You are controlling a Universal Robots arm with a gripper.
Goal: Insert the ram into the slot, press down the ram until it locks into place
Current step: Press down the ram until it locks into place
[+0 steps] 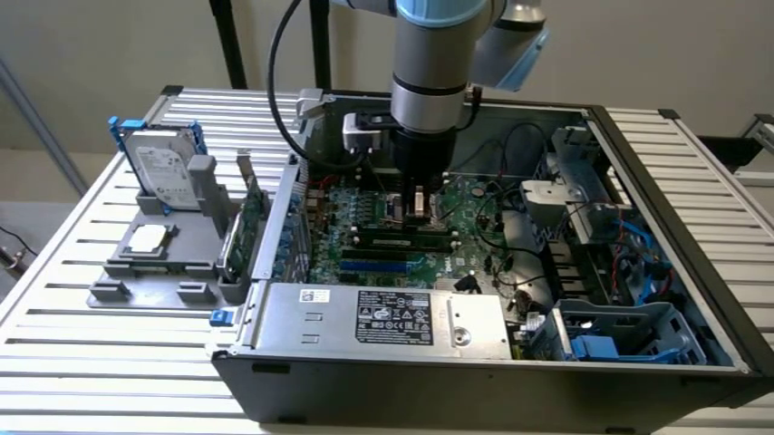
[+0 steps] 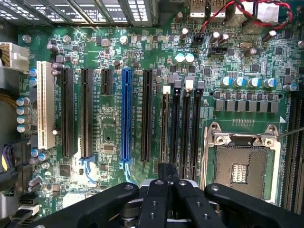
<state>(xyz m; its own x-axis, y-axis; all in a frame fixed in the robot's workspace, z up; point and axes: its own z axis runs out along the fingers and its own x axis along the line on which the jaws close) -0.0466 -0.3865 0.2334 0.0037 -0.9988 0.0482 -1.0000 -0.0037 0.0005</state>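
The ram (image 2: 165, 128) stands edge-up in the outermost of several parallel black slots (image 2: 175, 128), the one nearest the blue slot. A white latch (image 2: 166, 89) sits at its far end. In the exterior view the ram (image 1: 405, 238) is a low green strip with black chips lying along the motherboard. My gripper (image 2: 169, 172) is shut, with its black fingers (image 2: 164, 173) pressed together over the ram's near end; whether they touch it is unclear. In the exterior view the gripper (image 1: 419, 210) hangs straight down inside the case, just above and behind the ram.
The square metal CPU socket (image 2: 240, 166) lies beside the black slots, and the blue slot (image 2: 126, 114) and a white slot (image 2: 45, 104) lie on the other side. Red and black cables (image 2: 247, 14) run nearby. The power supply (image 1: 387, 317) and case walls (image 1: 641, 181) hem the board in. A hard drive (image 1: 163, 177) stands outside.
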